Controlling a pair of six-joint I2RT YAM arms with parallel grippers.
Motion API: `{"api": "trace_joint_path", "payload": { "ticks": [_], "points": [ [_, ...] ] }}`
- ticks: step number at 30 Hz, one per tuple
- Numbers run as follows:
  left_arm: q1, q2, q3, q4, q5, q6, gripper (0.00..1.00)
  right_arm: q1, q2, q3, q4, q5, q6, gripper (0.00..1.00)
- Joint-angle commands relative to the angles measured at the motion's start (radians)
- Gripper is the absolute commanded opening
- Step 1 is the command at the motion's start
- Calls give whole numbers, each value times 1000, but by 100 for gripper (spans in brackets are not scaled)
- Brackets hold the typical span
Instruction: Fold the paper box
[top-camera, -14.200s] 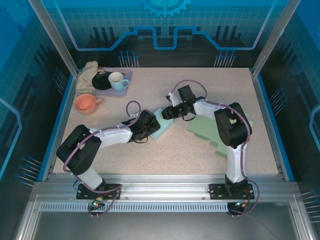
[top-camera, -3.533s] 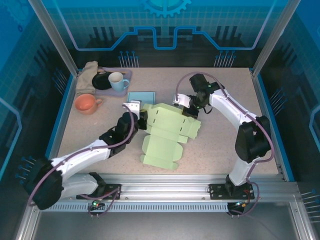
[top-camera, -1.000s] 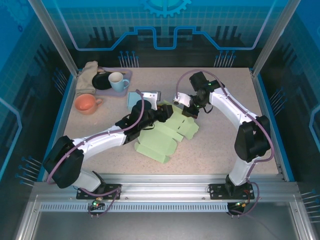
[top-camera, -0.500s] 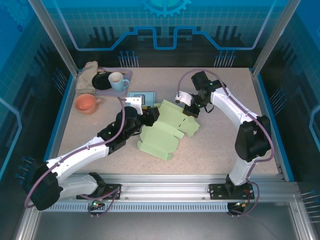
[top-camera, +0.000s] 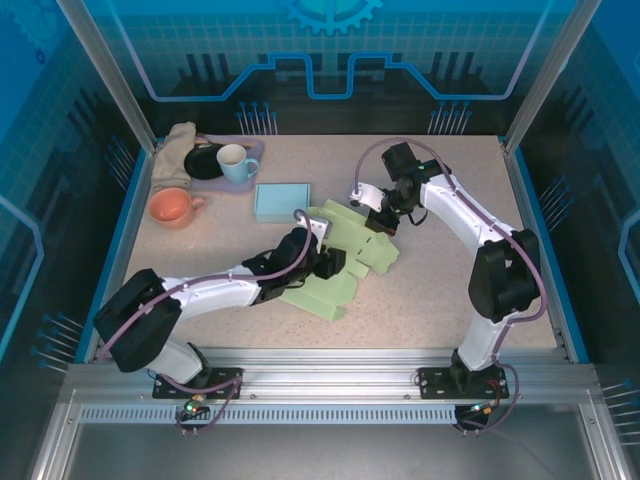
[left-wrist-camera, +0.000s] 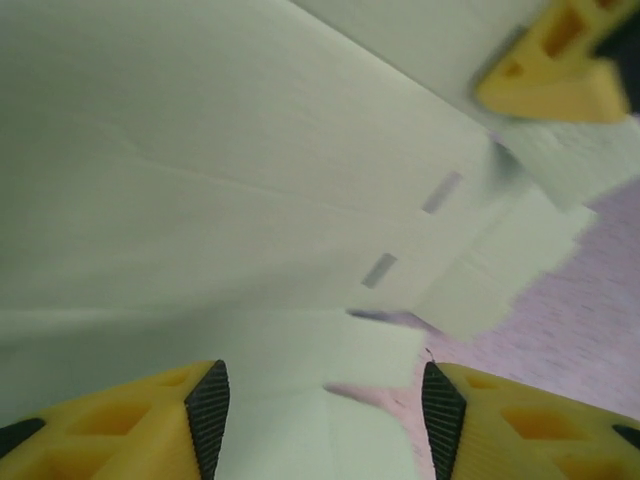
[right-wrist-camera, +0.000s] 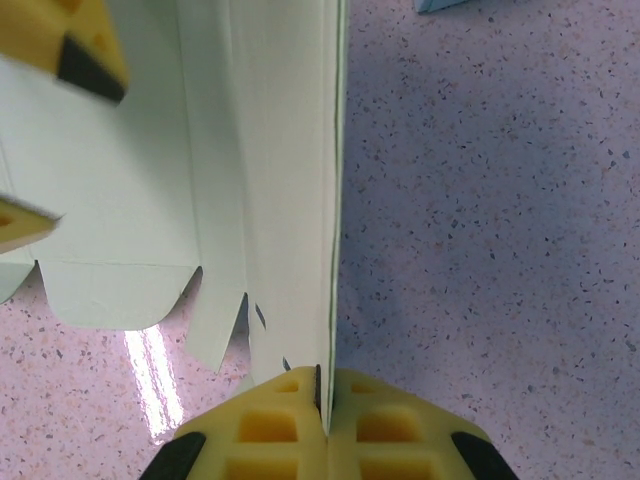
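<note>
Top external camera looks down on the whole table (top-camera: 430, 290). Far on the left sit a tan cloth (top-camera: 178, 148), a black dish (top-camera: 203, 163) and a light blue mug (top-camera: 236, 160) on a purple tray (top-camera: 256, 150). An orange cup (top-camera: 172, 207) is just in front of them. A flat blue box (top-camera: 282, 201) lies a bit more to the right.

In the middle lies the green paper box (top-camera: 318, 296), partly folded. The left gripper (top-camera: 335, 263) reaches over it from the left. The right gripper (top-camera: 376, 216) meets its far right edge.

Left wrist camera is very close to the paper (left-wrist-camera: 200, 150), so I can see two little slits (left-wrist-camera: 440, 192) cut in it, which the top camera shows only as small dashes. The left gripper (left-wrist-camera: 322, 400) has its fingers spread apart, with nothing squeezed between them. A yellow finger (left-wrist-camera: 550, 70) of the other gripper peeks in at the top right.

Right wrist camera shows the grip best. The right gripper (right-wrist-camera: 325, 385) has its fingers pressed together on a thin edge of the paper (right-wrist-camera: 280, 150), which stands up straight from the speckled table (right-wrist-camera: 480, 200). The left gripper's yellow fingers (right-wrist-camera: 80, 45) show at the top left, over the paper.
</note>
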Motion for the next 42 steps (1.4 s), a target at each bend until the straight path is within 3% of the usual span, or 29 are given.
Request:
{"api": "trace_joint_path", "payload": {
  "ticks": [1, 13, 20, 29, 42],
  "points": [
    [10, 18, 40, 25, -228, 82, 60, -6, 15, 25, -16, -20, 3, 0],
    [108, -34, -20, 12, -330, 108, 62, -4, 18, 23, -19, -24, -1, 0],
    [133, -49, -36, -18, -320, 77, 65, -5, 22, 24, -18, -25, 1, 0],
    [130, -32, 3, -41, -99, -13, 65, -3, 26, 26, -16, -16, 6, 0],
    [126, 21, 58, -34, 133, -156, 65, -2, 19, 18, -6, -33, 4, 0]
  ]
}}
